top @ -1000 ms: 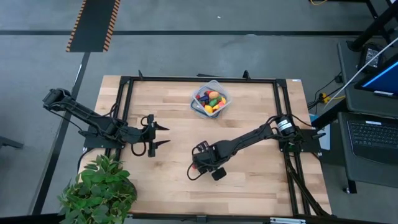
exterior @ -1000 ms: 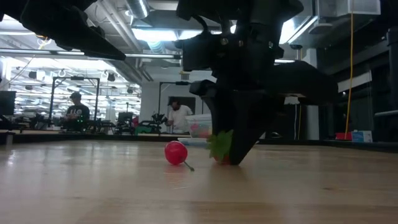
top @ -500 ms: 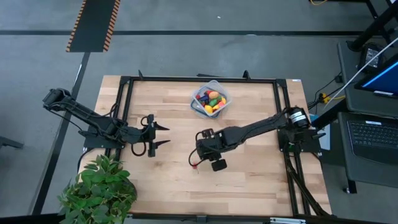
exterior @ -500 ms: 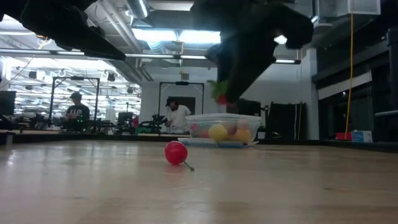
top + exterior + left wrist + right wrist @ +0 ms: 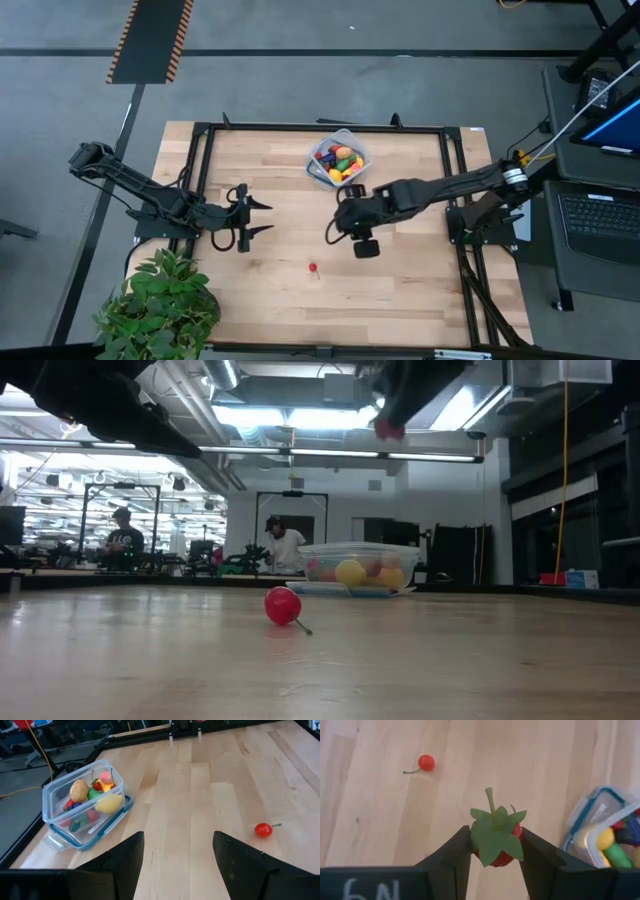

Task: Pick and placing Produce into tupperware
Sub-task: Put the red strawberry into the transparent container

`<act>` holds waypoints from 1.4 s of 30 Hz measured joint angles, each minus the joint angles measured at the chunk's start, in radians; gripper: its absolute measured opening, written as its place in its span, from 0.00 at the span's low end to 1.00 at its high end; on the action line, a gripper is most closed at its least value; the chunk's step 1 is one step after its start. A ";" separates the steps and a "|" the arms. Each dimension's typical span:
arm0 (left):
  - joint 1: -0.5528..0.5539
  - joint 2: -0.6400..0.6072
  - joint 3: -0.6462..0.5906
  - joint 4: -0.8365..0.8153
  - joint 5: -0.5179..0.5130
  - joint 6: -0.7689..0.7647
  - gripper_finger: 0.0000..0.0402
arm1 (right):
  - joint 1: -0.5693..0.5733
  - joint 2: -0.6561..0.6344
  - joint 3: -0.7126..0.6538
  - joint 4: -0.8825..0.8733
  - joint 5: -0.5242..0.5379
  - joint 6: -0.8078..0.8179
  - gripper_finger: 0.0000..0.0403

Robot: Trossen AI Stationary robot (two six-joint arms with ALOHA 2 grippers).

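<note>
My right gripper hangs high over the table's middle, shut on a red toy strawberry with a green leafy cap. The strawberry also shows near the top of the low view. The tupperware, a clear container, stands on its base near the far edge with several produce pieces inside. A small red cherry with a thin stem lies on the wood nearer the front. My left gripper waits open at the table's left, with nothing between its fingers. My right gripper pinches the strawberry's red body between its two fingers, just under the leafy cap. The fingers slant steeply down from above. The strawberry is lifted well clear of the table, its cap and stem turned up toward the wrist.
A leafy potted plant stands at the table's near left corner. A black frame runs around the wooden top. Bare wood lies between the cherry and the tupperware. People stand far off in the room behind.
My right gripper has risen from the table with the strawberry, lifting it clear, and has moved toward the far right, nearer the tupperware, rolling somewhat as it went. The cherry has stayed where it lay.
</note>
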 joint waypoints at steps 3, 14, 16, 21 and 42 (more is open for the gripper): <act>0.000 0.000 0.000 -0.008 0.000 0.000 0.57 | 0.000 -0.039 0.000 -0.016 0.004 0.002 0.34; 0.000 0.000 0.000 -0.018 -0.002 0.000 0.57 | -0.016 -0.179 -0.149 0.007 0.067 0.068 0.34; 0.000 0.000 0.000 -0.021 -0.002 0.000 0.57 | -0.020 -0.232 -0.244 0.065 0.067 0.084 0.34; 0.000 0.000 0.000 -0.022 -0.002 0.000 0.57 | -0.023 -0.387 -0.498 0.283 0.066 0.105 0.34; 0.000 0.000 0.000 -0.021 -0.006 0.000 0.57 | -0.022 -0.934 -1.246 1.124 -0.007 0.070 0.34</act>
